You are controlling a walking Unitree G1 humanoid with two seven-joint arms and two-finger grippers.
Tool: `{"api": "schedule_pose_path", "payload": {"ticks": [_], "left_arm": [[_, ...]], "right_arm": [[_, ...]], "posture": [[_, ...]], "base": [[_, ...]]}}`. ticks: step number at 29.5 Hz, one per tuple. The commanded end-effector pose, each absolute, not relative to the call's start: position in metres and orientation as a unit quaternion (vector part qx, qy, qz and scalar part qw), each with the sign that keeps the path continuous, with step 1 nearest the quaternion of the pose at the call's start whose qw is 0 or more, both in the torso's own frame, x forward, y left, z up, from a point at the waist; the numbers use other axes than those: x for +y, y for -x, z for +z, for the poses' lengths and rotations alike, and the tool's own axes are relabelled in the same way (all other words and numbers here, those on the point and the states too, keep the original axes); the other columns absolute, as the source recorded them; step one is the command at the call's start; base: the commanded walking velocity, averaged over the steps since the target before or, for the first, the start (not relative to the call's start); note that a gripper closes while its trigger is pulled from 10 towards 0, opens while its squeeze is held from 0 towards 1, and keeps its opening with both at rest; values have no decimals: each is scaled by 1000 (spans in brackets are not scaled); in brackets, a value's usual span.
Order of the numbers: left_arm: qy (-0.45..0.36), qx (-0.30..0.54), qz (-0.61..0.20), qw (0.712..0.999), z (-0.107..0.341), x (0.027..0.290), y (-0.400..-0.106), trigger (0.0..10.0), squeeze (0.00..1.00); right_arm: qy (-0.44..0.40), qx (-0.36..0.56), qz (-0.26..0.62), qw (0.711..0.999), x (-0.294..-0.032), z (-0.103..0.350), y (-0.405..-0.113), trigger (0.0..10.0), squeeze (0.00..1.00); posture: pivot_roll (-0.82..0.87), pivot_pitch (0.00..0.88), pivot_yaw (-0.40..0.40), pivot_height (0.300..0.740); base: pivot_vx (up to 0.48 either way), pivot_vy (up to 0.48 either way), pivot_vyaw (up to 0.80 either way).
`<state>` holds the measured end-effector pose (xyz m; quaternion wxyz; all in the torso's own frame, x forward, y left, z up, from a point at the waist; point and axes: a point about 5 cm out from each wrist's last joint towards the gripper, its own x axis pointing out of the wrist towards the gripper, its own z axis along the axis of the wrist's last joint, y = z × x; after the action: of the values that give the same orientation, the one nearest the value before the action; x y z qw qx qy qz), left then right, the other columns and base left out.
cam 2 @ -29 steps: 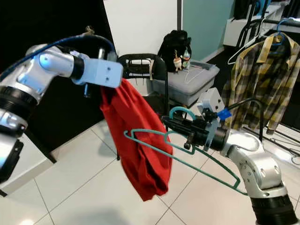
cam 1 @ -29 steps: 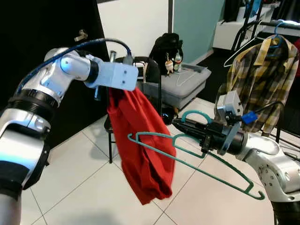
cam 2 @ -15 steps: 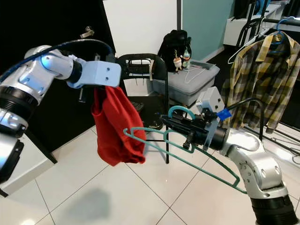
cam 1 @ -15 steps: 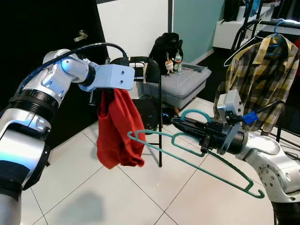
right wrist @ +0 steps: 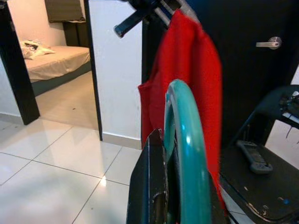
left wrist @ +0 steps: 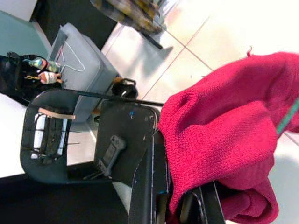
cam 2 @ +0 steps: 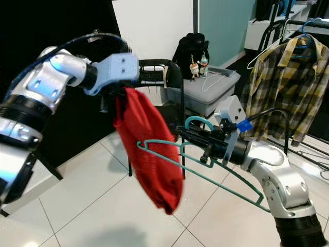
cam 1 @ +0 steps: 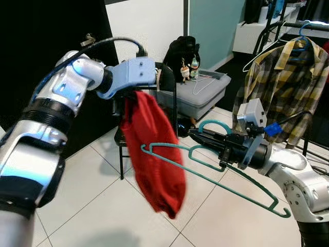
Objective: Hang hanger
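Above floor: left gripper clamps red garment; right gripper clamps teal hanger.

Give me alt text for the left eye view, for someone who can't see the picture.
The robot's left end effector holds up a hanging red garment while its right end effector grips a teal hanger by the neck, one hanger end reaching across the cloth. Behind stand a black chair, a grey storage bin and a plaid shirt on a rack.
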<state>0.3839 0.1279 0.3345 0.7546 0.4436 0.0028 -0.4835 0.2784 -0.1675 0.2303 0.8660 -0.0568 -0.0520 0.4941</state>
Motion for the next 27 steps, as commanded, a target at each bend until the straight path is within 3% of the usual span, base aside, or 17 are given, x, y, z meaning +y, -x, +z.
{"api": "schedule_pose_path", "payload": {"ticks": [1,2,4,5,6,7,14,27], "left_arm": [[-401,-2,-470,786,345,131,-386,10000,0],[-401,-2,-470,786,345,131,-386,10000,0],[-240,7,-428,871,348,135,-398,10000,0],[-192,15,-411,891,347,136,-401,10000,0],[-192,15,-411,891,347,136,-401,10000,0],[-125,46,-373,918,342,142,-407,10000,0],[-95,100,-330,934,335,147,-409,10000,0],[-72,138,-349,924,346,140,-403,10000,0]], "right_arm": [[62,-64,506,858,-162,235,-276,10000,0],[62,-64,506,858,-162,235,-276,10000,0],[64,-69,504,859,-164,237,-274,10000,0],[65,-70,503,859,-164,238,-274,10000,0],[65,-70,503,859,-164,238,-274,10000,0],[67,-72,500,861,-166,239,-273,10000,0],[70,-77,491,865,-169,241,-272,10000,0],[84,-85,463,878,-173,244,-281,10000,0]], "posture": [[-90,0,111,740],[-90,0,111,740],[-98,0,117,740],[-98,0,117,740],[-98,0,117,740],[-100,0,118,740],[-99,0,117,740],[-95,0,114,740]], "base": [[0,0,0],[0,0,0],[0,0,0],[0,0,0],[0,0,0],[0,0,0],[0,0,0],[0,0,0]]}}
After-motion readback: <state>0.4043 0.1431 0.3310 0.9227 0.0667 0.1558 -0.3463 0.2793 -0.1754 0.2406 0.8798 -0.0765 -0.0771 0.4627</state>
